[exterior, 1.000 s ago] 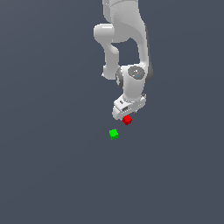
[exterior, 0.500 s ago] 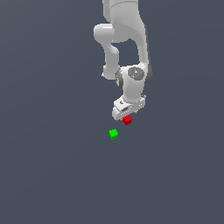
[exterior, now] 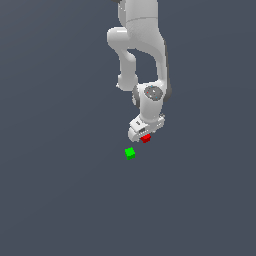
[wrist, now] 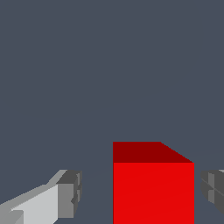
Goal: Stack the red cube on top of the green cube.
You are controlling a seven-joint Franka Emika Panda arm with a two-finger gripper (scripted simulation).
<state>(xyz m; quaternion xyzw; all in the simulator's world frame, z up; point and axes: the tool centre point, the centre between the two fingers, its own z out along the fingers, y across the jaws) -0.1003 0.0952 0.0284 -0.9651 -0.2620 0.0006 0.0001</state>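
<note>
The red cube (exterior: 145, 138) lies on the grey floor right under my white gripper (exterior: 143, 135). In the wrist view the red cube (wrist: 153, 188) sits between my two fingers, with a gap on each side. It is nearer one finger (wrist: 212, 188) than the other (wrist: 70, 194). My gripper (wrist: 141, 192) is open around it and not touching it. The green cube (exterior: 130, 153) lies on the floor a short way off, toward the exterior view's left and nearer the camera. It is out of the wrist view.
The plain dark grey floor (exterior: 60, 200) stretches all around. My white arm (exterior: 140, 45) rises above the gripper toward the top of the exterior view.
</note>
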